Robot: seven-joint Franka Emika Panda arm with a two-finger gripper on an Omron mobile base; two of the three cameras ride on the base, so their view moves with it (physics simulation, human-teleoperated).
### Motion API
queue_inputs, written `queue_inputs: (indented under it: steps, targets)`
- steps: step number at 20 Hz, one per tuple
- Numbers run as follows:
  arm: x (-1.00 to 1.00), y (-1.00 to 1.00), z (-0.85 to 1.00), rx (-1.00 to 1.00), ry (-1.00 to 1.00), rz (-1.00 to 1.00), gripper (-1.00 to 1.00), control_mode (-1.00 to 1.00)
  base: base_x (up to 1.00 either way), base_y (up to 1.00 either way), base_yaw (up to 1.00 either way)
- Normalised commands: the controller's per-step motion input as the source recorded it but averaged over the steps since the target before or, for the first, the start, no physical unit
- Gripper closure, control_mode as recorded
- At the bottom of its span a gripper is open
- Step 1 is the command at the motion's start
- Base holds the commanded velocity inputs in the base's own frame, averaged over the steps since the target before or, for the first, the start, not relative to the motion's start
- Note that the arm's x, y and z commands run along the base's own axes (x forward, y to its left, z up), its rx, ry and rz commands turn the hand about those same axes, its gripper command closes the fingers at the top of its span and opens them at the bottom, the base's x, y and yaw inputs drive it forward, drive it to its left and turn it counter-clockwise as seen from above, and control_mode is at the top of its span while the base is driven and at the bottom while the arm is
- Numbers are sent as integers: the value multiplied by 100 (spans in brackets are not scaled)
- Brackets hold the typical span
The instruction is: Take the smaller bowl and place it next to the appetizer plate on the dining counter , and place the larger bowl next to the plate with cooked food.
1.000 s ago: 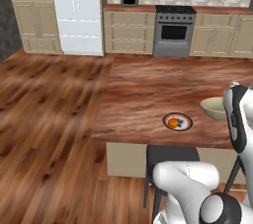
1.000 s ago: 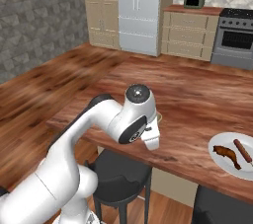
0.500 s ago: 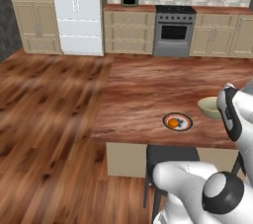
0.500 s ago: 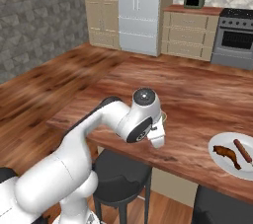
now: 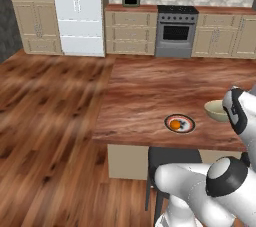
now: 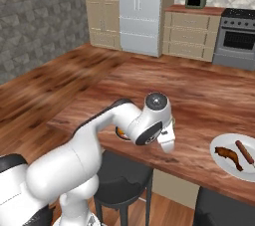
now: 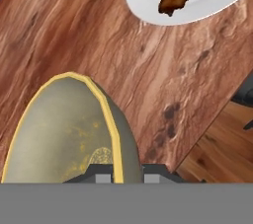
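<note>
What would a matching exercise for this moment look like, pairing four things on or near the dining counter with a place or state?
Things:
1. smaller bowl
2. appetizer plate
3. white plate with cooked food
4. stove

Places or states:
A. against the back wall, between beige cabinets
B. near the counter's front edge, holding brown meat pieces
C. its thin rim sits between the end effector fingertips
D. dark-rimmed, with a small orange piece on it

Pairs: 1-C, 2-D, 3-B, 4-A

Wood plank floor (image 5: 45,121), beige cabinets (image 5: 131,33), white fridge (image 5: 77,11), steel oven (image 5: 175,32)
</note>
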Motion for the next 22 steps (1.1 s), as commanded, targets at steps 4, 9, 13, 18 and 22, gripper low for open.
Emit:
queue_inputs:
  steps: [4,9,13,18,22]
  targets:
    - [0,0,-26,0,0,0,100,-100,0,0,0]
    - [2,0,-36,0,0,0,100,-100,0,0,0]
    - [8,0,-31,0,0,0,100,-100,0,0,0]
    - [23,0,-27,0,0,0,100,-100,0,0,0]
    - [33,0,-26,1,0,0,100,-100,0,0,0]
